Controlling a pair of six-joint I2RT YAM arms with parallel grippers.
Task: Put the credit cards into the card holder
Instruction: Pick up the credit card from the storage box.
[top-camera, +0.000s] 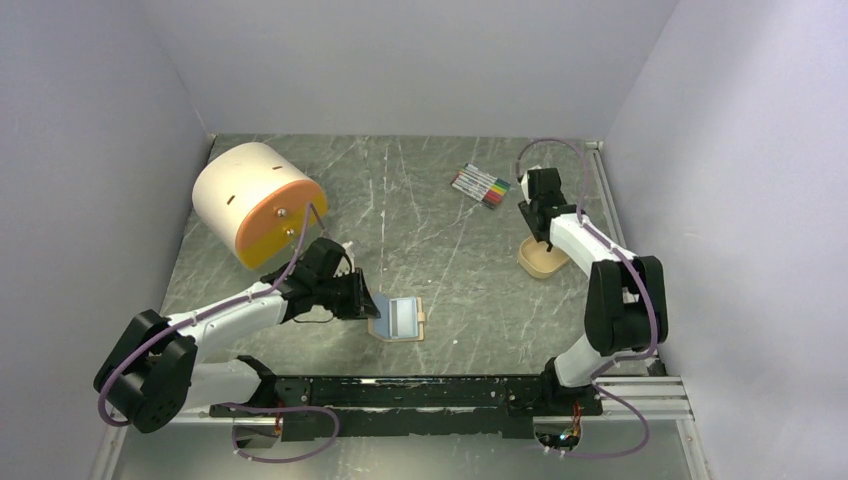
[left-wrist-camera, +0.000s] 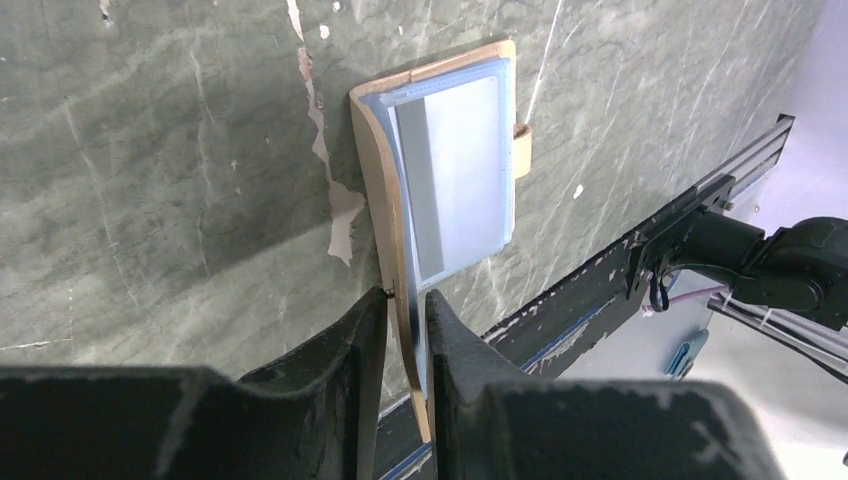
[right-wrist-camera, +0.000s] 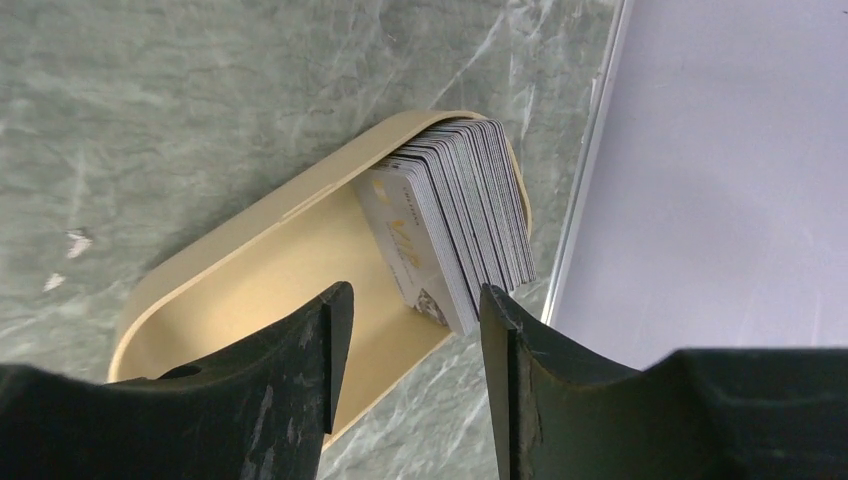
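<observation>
pinching one edge of open card holder (left-wrist-camera: 455, 170) with left gripper (left-wrist-camera: 407, 310), holder lying on table (left-wrist-camera: 180, 150). well right of card holder: credit cards (right-wrist-camera: 460, 220) stacked on edge in tan tray (right-wrist-camera: 250, 270), right gripper (right-wrist-camera: 415, 295) just above, jaws spread, holding nothing.

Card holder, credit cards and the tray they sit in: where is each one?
card holder (left-wrist-camera: 455, 170), left wrist view, on its clear plastic sleeve.
credit cards (right-wrist-camera: 470, 205), right wrist view, on the stacked card edges.
tray (right-wrist-camera: 265, 290), right wrist view, on its bare floor.
</observation>
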